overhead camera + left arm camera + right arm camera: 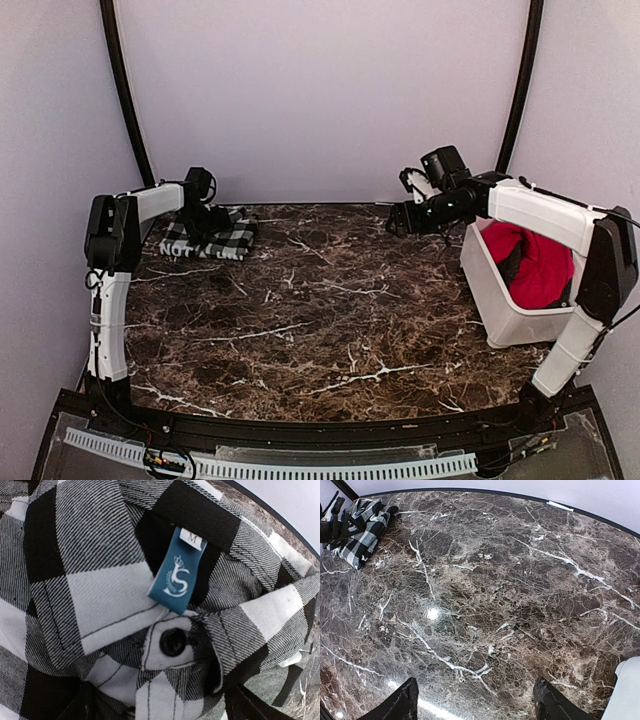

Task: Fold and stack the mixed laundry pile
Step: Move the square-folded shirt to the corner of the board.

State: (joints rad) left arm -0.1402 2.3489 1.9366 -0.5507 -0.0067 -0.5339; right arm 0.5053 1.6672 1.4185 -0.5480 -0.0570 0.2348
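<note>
The black-and-white checked garment (222,238) lies folded at the table's far left corner, white lettering along its near edge. My left gripper (204,220) hovers right on top of it. In the left wrist view the checked cloth (100,590) fills the frame, showing a blue size label (177,572) and a black button (173,642). The left gripper (162,711) is open, with its dark fingers (82,705) wide apart at the collar. The red garment (540,262) sits bunched inside the white bin. My right gripper (477,707) is open above bare marble, near the back right.
The white plastic bin (510,322) stands tilted at the right edge of the table, and its corner (626,690) shows beside the right fingers. A dark fold (511,264) shows within the red cloth. The marble tabletop (320,310) spreads between the arms, with the wall close behind.
</note>
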